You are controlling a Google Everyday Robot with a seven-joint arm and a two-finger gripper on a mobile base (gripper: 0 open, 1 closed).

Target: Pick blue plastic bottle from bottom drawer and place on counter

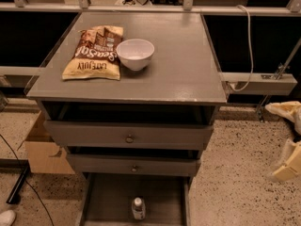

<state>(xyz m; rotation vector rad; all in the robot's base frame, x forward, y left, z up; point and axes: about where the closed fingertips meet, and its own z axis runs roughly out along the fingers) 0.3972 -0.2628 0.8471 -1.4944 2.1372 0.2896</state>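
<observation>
The blue plastic bottle (138, 208), small and clear with a white cap, stands upright in the open bottom drawer (106, 199) at the foot of the grey cabinet. The counter (178, 65) is the cabinet's flat grey top. My gripper (288, 138) is at the far right edge of the view, beside the cabinet and above the speckled floor, well away from the bottle. Its two cream fingers (286, 164) stand apart with nothing between them.
A snack bag (95, 53) and a white bowl (135, 53) lie on the counter's left half. Two knobbed drawers (129, 138) above the bottom one stand slightly open. A cardboard box (44, 149) sits on the floor at left. A rail (258, 81) and cable run at right.
</observation>
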